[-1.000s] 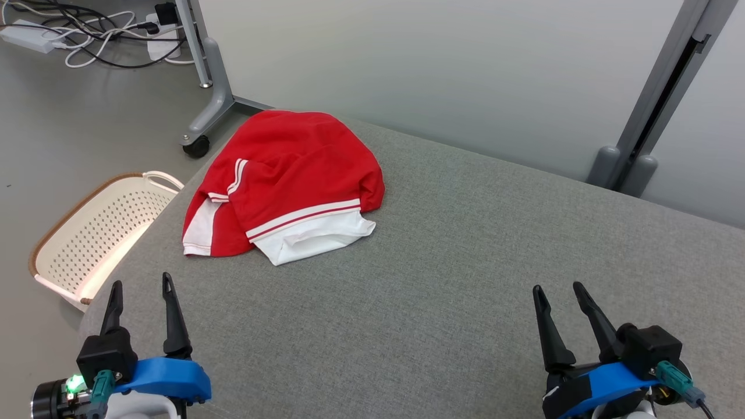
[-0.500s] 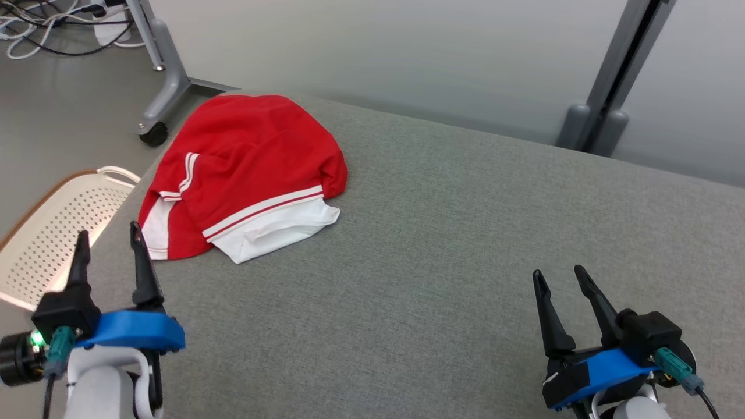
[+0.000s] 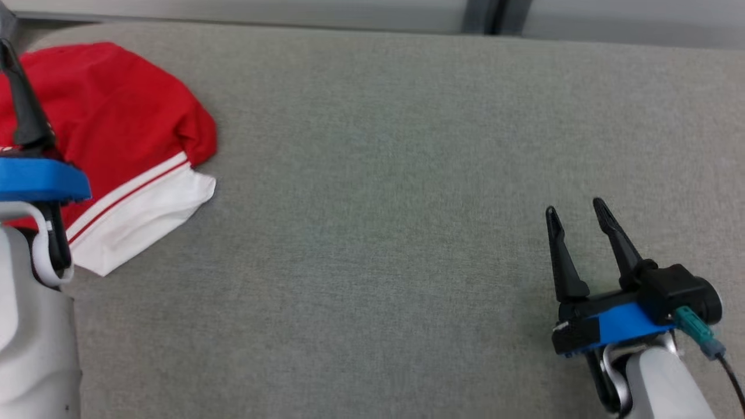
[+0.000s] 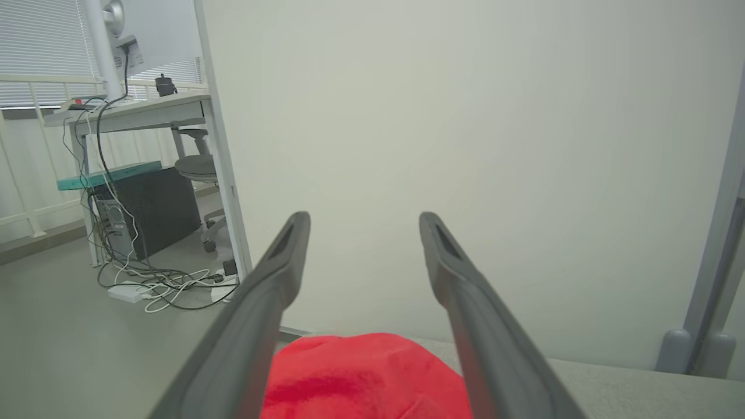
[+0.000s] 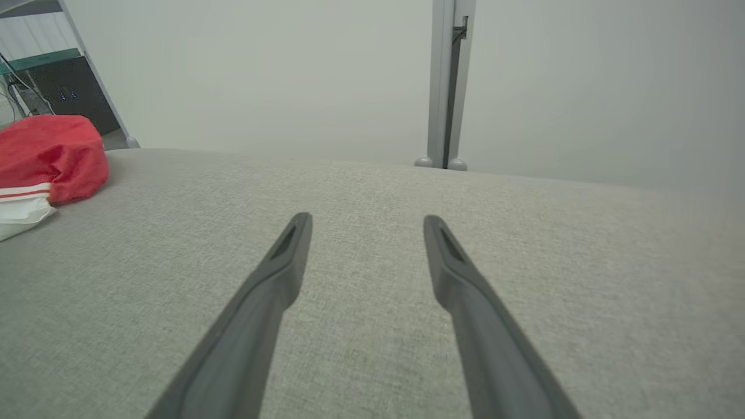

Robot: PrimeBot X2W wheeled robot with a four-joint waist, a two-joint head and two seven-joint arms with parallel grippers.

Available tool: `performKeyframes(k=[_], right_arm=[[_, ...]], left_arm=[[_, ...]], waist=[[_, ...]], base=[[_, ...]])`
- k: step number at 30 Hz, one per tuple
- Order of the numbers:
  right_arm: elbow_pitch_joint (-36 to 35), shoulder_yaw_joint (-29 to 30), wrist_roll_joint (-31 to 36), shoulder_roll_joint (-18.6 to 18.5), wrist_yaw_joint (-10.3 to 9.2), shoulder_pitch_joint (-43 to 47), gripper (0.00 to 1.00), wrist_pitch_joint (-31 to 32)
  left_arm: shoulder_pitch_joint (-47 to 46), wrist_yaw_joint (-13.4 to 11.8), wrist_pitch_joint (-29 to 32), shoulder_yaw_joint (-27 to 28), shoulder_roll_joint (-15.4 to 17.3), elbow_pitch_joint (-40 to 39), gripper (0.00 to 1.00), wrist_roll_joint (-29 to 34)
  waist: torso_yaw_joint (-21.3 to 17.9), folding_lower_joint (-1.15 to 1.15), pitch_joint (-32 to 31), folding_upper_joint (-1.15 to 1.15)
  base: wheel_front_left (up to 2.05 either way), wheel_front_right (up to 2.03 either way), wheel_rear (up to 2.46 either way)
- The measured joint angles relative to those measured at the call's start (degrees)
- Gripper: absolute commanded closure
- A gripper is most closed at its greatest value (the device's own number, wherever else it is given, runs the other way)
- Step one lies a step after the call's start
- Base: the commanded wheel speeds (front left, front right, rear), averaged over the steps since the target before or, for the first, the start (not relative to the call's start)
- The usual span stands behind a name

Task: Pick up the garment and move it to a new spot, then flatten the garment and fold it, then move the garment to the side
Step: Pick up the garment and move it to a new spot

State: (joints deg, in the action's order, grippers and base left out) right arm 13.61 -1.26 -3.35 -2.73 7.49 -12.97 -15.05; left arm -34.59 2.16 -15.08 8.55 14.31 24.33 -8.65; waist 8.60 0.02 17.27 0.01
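The garment (image 3: 116, 116) is a red piece with a white hem and red-white stripes, lying crumpled at the far left of the grey cloth-covered table (image 3: 378, 174). My left gripper (image 4: 361, 221) hovers above its near part, open and empty, with the red cloth (image 4: 361, 372) low between its fingers. One dark left finger (image 3: 26, 110) and the blue mount stand over the garment's left side in the head view. My right gripper (image 3: 575, 207) is open and empty over bare table at the lower right, far from the garment (image 5: 52, 151).
A pale partition wall (image 5: 291, 70) with a grey post (image 5: 445, 87) runs along the table's far edge. Past the table's left end the left wrist view has floor, loose cables (image 4: 157, 285), a desk (image 4: 128, 110) and a chair (image 4: 198, 169).
The head camera has tilted down and turned right, so the basket and floor have left the picture. My left arm has moved forward over the garment. Both grippers stay open.
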Motion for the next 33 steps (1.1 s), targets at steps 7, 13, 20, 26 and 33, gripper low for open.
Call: performKeyframes(k=[7, 13, 20, 26, 33], right_arm=[[-4.22, 1.77, 1.82, -0.02, 0.00, -1.22, 0.00, 0.00], [-5.76, 1.89, 2.07, -0.02, 0.00, -2.11, 0.00, 0.00], [-5.93, 2.07, 2.24, -0.02, 0.00, -2.15, 0.00, 0.00], [-5.58, 1.68, 2.31, -0.03, 0.00, -2.57, 0.00, 0.00], [-5.00, 0.74, 2.29, -0.02, 0.00, -2.71, 0.00, 0.00]], left_arm=[[-9.29, 1.00, 0.31, -0.36, 2.56, 9.24, 0.00, -0.44], [-13.01, 1.64, 1.21, -1.42, 4.04, 20.37, 0.00, -0.45], [-14.23, 2.41, 1.86, -2.92, 4.88, 32.42, 0.00, -0.30], [-14.23, 3.23, 1.24, -4.31, 3.57, 39.10, 0.00, -0.36], [-14.63, 3.93, 0.76, -5.73, 2.82, 43.84, 1.00, -0.53]], waist=[[-3.98, 0.00, 6.15, 0.01], [-5.23, 0.00, 8.93, 0.01], [-5.00, -0.02, 9.68, 0.01], [-4.64, -0.02, 9.64, 0.01], [-4.60, -0.02, 8.84, 0.00]], base=[[0.00, 0.00, 0.00], [0.00, 0.00, 0.00], [0.00, 0.00, 0.00], [0.00, 0.00, 0.00], [0.00, 0.00, 0.00]])
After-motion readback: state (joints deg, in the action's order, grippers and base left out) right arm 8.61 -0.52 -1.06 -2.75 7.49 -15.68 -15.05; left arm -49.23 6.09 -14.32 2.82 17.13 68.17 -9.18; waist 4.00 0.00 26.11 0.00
